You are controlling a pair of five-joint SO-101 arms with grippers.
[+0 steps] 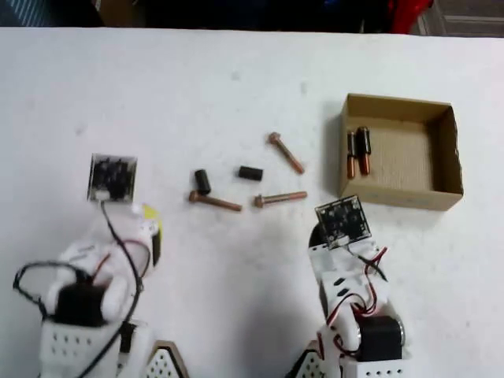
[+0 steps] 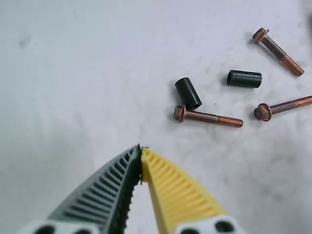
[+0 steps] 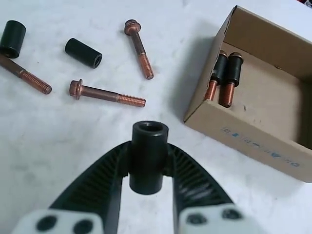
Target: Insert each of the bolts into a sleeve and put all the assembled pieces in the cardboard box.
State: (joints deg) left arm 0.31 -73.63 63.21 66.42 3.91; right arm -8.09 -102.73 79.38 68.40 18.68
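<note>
The open cardboard box [image 1: 398,194] holds two sleeved bolts [image 3: 233,68] side by side against one wall. Near it, the right end effector [image 3: 148,147] grips a smooth black cylindrical sleeve [image 3: 147,170]. Three threaded copper bolts [image 1: 279,198] and two loose sleeves [image 1: 250,172] lie on the white worktop [image 1: 197,94]. The left end effector [image 2: 141,148] is closed and empty, ridged tips touching.
</note>
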